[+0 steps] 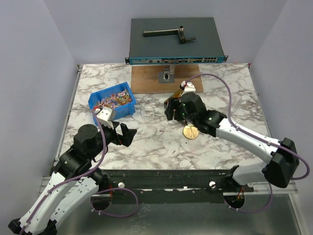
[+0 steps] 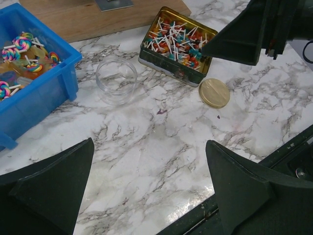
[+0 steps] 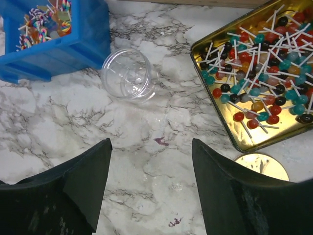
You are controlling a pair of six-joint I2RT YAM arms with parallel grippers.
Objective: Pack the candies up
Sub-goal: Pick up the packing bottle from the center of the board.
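the candies (image 3: 254, 83) lie heaped in the open tin (image 3: 230, 132) at the right, a round gold disc (image 3: 259, 166) set aside nearer. a jar (image 3: 128, 75) lies tipped beside the bin (image 3: 73, 51), probably awaiting filling. the right gripper (image 3: 151, 144) hovers released and empty by the tin; the left gripper (image 2: 149, 147) is spread wide, holding nothing.

- The left arm (image 1: 54, 203) has a white lower link with a row of small dark dots along its edge, and round black joint housings above it.
- The right arm (image 1: 244, 138) is of the same make: a long white link between bulky black joints.
- A purple cable (image 1: 102, 149) runs along the left arm and loops below its base.
- A second purple cable (image 1: 228, 90) arches beside the right arm.
- The left tool (image 1: 128, 134) is matte black, with a silver-white block (image 1: 104, 115) behind it.
- The right tool (image 1: 171, 111) is black too, with a white block (image 1: 189, 87) behind it.
- In the wrist views each tool's 2 fingers (image 2: 49, 193) are broad black wedges with flat, dull faces.
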